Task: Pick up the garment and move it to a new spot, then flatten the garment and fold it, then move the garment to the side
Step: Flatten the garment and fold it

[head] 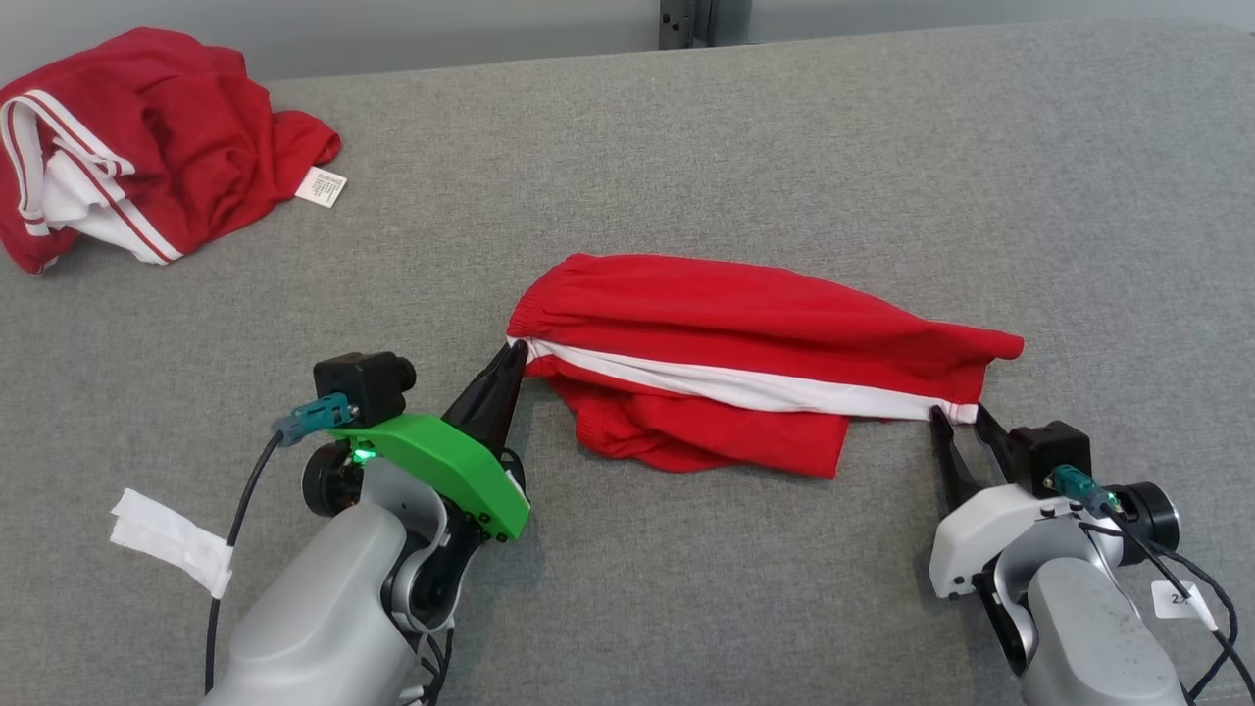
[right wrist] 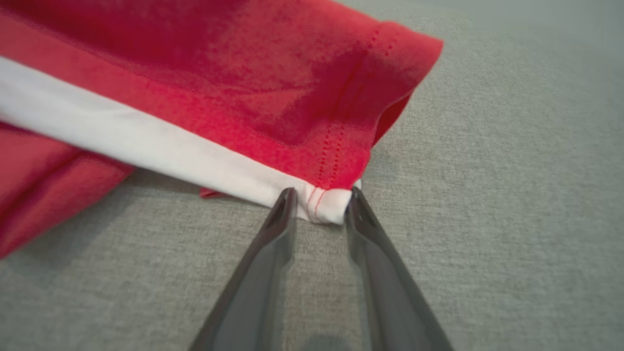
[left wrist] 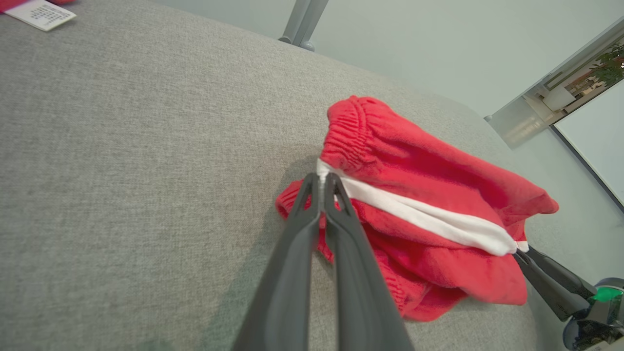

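Both ends of the garment [head: 745, 314] are engaged: left pincer [head: 517, 351] clenched on its white stripe [head: 745, 384]; hem [right wrist: 324, 207] sits between right pincer [right wrist: 319, 200] tips, and I cannot tell if it is gripped.

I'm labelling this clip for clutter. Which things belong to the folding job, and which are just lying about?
In the job: red shorts, left gripper, right gripper.
Lying about: crumpled red garment at far left, white tape strip.
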Robot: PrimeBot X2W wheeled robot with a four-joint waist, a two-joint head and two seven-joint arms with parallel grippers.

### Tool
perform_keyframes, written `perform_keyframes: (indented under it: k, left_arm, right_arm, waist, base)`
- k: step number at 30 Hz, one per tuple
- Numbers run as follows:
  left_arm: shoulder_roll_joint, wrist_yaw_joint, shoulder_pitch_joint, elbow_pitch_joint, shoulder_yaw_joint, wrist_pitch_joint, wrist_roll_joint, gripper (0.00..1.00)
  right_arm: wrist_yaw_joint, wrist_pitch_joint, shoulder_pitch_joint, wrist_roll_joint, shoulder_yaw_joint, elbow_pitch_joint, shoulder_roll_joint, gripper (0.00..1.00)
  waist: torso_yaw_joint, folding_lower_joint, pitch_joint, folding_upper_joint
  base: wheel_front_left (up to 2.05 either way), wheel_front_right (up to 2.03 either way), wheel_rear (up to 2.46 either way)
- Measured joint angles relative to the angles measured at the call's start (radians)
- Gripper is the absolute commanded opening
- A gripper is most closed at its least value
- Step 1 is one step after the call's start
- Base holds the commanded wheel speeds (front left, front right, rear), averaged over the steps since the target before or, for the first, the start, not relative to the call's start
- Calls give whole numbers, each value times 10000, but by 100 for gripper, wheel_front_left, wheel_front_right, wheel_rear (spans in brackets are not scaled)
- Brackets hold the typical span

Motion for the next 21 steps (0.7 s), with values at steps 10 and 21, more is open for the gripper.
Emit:
perform_keyframes:
  k: [10, 21]
  left_arm:
    - [61, 0, -13, -107, 13, -23, -31, 0]
    - [228, 0, 264, -1028, 709, -721, -441, 0]
  right_arm:
    - [0, -10, -145, 316, 84, -63, -8, 0]
    - [0, -6, 308, 2592, 600, -3072, 92, 0]
  waist:
    - [-41, 0, -8, 0]
    - [-328, 0, -355, 0]
  base:
    - [0, 0, 0]
    - [0, 0, 0]
